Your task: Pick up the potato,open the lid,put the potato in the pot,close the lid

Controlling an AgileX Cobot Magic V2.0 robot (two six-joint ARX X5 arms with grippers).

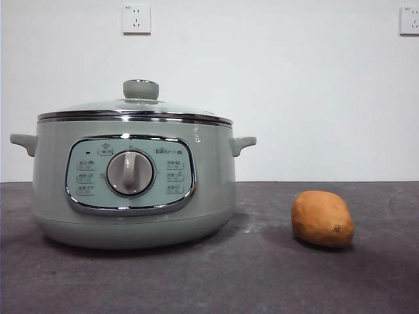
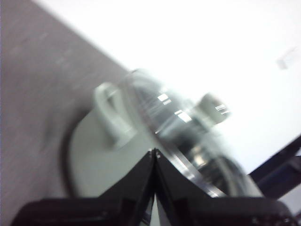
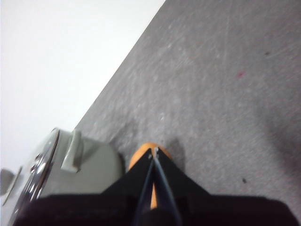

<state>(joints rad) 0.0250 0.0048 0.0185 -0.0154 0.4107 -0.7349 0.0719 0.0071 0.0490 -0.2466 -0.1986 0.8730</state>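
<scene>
While both end effectors sit closed and empty, the smooth orange-brown potato (image 1: 322, 218) lies untouched.

Front view: neither arm shows; the panel markings on the pot (image 1: 134, 190) are too small to read. Left wrist view: blurred throughout; the pot's far side runs behind the left gripper (image 2: 154, 151), whose jaws meet at the tips, and the lid (image 2: 183, 141) is cut by the lower edge. Right wrist view: the right gripper (image 3: 154, 151), jaws together, covers most of the potato (image 3: 139, 157); the pot is cut off at the corner.
</scene>
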